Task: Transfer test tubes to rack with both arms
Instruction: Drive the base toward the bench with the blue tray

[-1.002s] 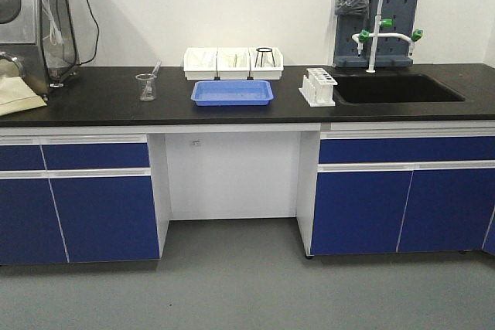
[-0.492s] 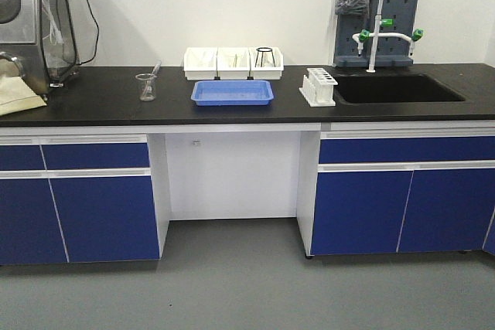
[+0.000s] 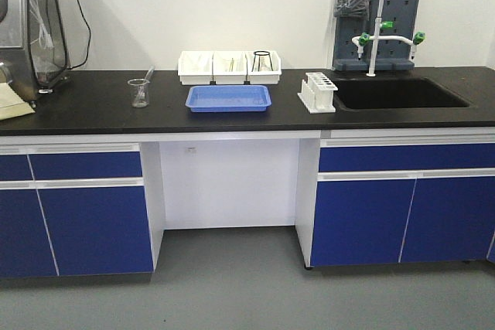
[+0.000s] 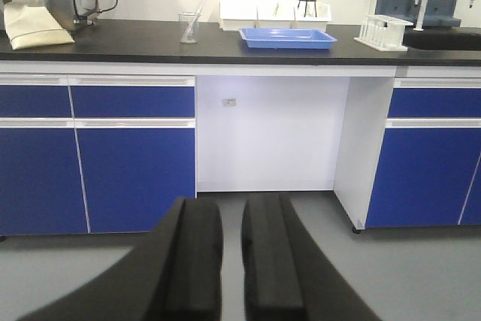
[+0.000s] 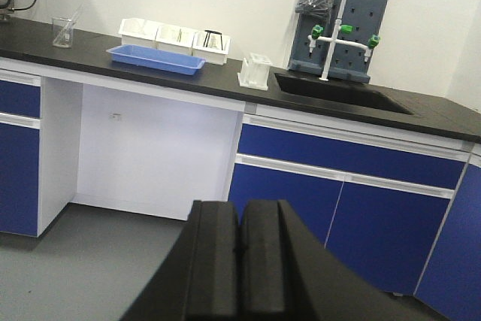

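1. So, the front view is shifting against half a second ago. The worktop [image 3: 93,102] is now sitting lower and slightly larger in frame, and the steel unit at its left end is sliding out of shot.
2. I'm judging that the base is rolling in. The things on the worktop are keeping their places relative to each other.
3. The rack [image 3: 318,92] is standing right of the worktop's middle, toward the front edge and just beside the left rim of the sink [image 3: 398,92]. No tube is showing in it, though it is small here.
4. Test tubes [image 3: 148,75]: one thin clear piece, reading as a tube, is leaning out of the beaker [image 3: 139,92] toward the worktop's middle. Pale slim things are lying in the middle one of the white bins [image 3: 229,67] at the back edge, too small to tell what they are.
5. The blue tray [image 3: 228,98] is lying just in front of the bins, between the beaker and the rack.
6. The left tool [image 4: 231,212] is pointing level above worktop height, well short of the worktop. Its fingers are narrowly parted and pinching nothing.
7. The right tool [image 5: 239,212] is also level above worktop height, facing the cabinets. Its fingers are pressed together with nothing between them.
8. Judgement: this is the approach stage and no transfer is starting yet. The shift is bringing the tube and the rack toward reach. Both arms are needing to spread before any pick.
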{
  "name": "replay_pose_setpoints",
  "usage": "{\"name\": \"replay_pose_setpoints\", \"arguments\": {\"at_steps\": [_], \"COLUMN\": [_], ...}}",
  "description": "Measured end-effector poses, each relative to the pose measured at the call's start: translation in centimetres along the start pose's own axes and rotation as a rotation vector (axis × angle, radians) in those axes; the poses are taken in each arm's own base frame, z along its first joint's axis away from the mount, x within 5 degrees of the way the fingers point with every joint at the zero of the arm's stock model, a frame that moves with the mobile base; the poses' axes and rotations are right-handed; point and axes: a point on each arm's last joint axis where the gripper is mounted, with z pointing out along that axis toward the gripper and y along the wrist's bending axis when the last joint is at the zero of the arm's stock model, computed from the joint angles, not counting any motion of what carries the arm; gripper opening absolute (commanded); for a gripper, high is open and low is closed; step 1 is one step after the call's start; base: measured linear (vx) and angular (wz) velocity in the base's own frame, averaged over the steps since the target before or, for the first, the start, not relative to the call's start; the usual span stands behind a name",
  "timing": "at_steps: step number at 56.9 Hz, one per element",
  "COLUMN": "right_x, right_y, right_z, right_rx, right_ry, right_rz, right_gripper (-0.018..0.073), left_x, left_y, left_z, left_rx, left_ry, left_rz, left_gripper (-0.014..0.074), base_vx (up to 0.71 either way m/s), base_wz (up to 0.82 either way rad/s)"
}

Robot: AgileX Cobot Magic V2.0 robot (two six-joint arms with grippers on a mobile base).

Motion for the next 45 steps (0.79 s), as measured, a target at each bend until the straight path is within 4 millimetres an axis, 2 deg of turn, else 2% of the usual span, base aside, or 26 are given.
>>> {"name": "replay_pose_setpoints", "arguments": {"at_steps": [45], "right_x": [0.0], "right_y": [0.0], "right_z": [0.0], "right_rx": [0.0], "right_ry": [0.0], "right_rz": [0.0], "right_gripper": [-0.0008], "left_x": [0.0], "left_y": [0.0], "left_z": [0.0], "left_rx": [0.0], "left_ry": [0.0], "left_rz": [0.0], "left_gripper": [0.0241], "base_vx": [0.36], "base_wz": [0.12]}}
